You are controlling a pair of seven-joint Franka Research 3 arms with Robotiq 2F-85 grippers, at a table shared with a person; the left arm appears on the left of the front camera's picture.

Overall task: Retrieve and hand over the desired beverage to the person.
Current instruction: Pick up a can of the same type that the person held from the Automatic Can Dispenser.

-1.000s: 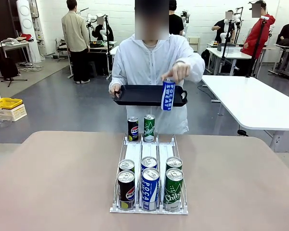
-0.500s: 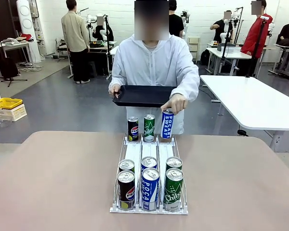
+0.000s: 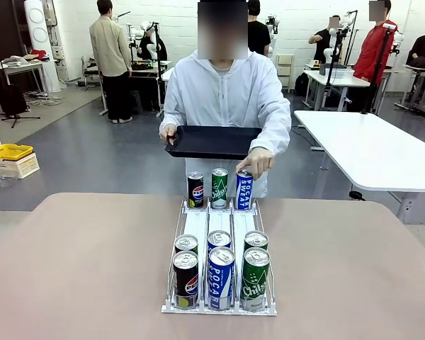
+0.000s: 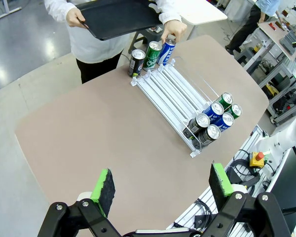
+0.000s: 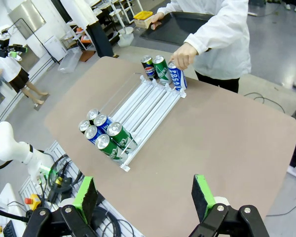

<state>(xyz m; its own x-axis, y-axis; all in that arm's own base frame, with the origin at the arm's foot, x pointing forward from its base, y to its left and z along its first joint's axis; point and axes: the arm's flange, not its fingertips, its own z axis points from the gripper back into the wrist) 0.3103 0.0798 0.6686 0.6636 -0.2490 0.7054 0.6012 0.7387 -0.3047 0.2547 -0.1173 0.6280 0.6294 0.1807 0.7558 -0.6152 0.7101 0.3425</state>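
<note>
Far end of rack (image 3: 219, 225), left to right: black cola can (image 3: 195, 190), green can (image 3: 219, 188), blue can (image 3: 244, 190), all upright and close together. Person (image 3: 227, 99) behind them at far side of table (image 3: 71, 255), holding black tray (image 3: 212, 142) in one hand, other hand (image 3: 256, 162) resting on top of blue can. Near end, left to right: two black cans (image 3: 185, 280), two blue cans (image 3: 221, 278), two green cans (image 3: 255, 278), one lane each, packed close. Desired drink not evident yet; best guess blue, going by the hand. Risks: reaching in while that hand is over the rack, with contact likely; picking the wrong lane; fingers nudging a neighbour, given only narrow gaps between the near cans; far cans possibly sliding down the lanes if released, shifting the target. Left gripper (image 4: 162, 181): spread wide, holding nothing, touching nothing, high above the near left table edge. Right gripper (image 5: 144, 196): likewise wide apart and empty, well clear of the rack.
</note>
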